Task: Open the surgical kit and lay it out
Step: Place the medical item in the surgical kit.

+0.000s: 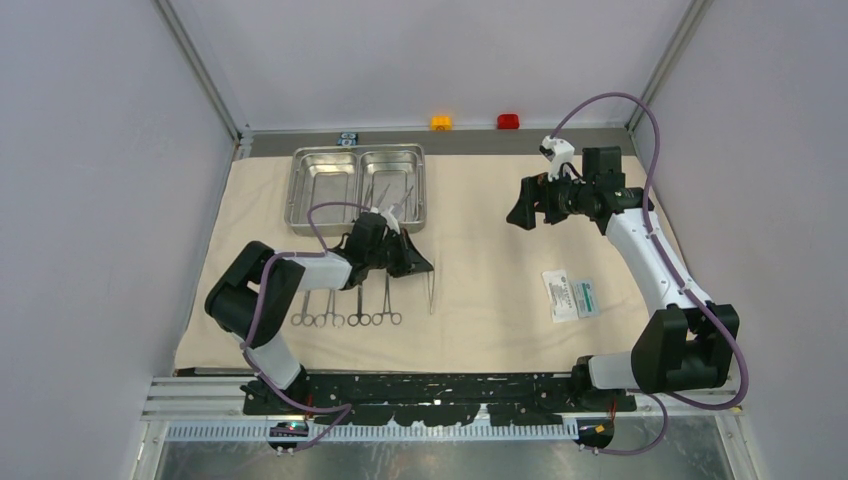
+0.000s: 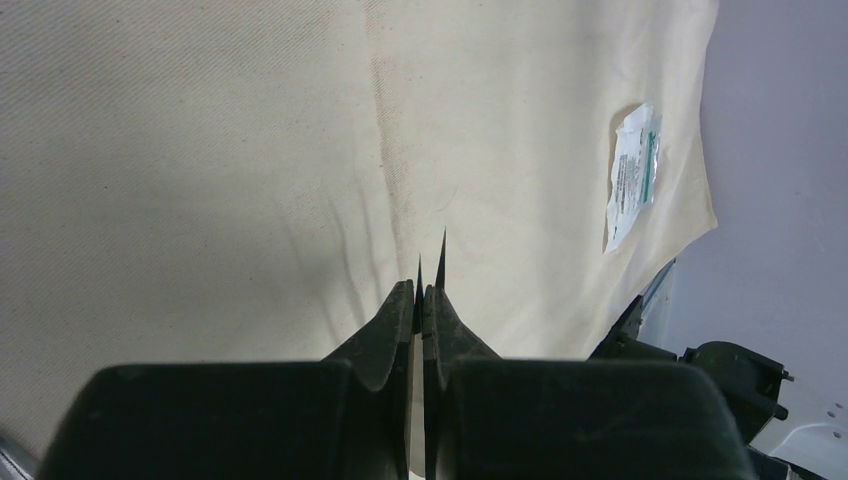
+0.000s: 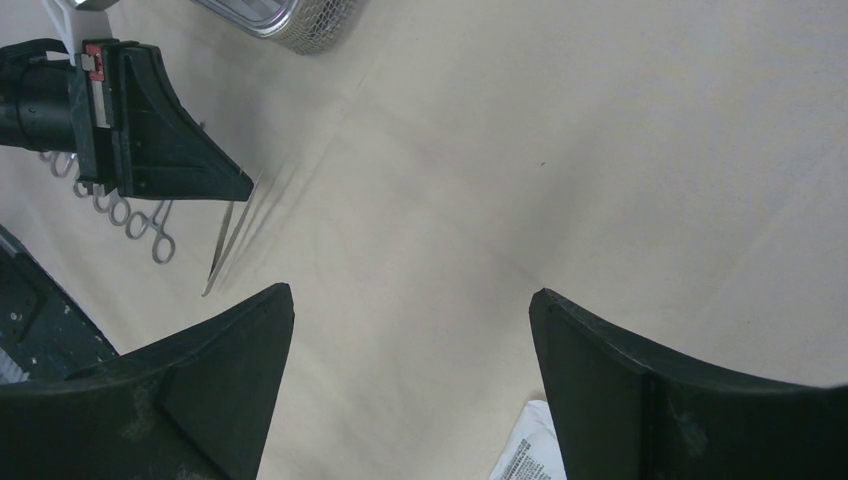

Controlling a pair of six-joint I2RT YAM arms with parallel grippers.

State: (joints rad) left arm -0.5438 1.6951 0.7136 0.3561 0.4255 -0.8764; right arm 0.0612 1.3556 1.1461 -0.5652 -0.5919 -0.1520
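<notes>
Laying tweezers [image 1: 431, 292] beside forceps [image 1: 345, 305] on cloth [image 1: 500, 300], pinched in left gripper [image 2: 418, 292], with right gripper [image 3: 410, 300] spread empty; calls for lowering flat, then letting go

The left gripper [image 2: 420, 300] is closed on slim two-pointed metal tweezers [image 2: 441, 255]. The tweezer tips project forward from between the black fingers, above the large beige cloth wrap [image 2: 200, 150]. A small white-and-green packet [image 2: 633, 170] lies flat near the cloth's right edge.

There is one cloth [image 1: 480, 300], one tray [image 1: 357, 149], one packet [image 1: 572, 296] and one pair of tweezers [image 1: 431, 290]. The ring-handled tools [image 1: 359, 318] number four, the buttons [image 1: 441, 122] two.
</notes>
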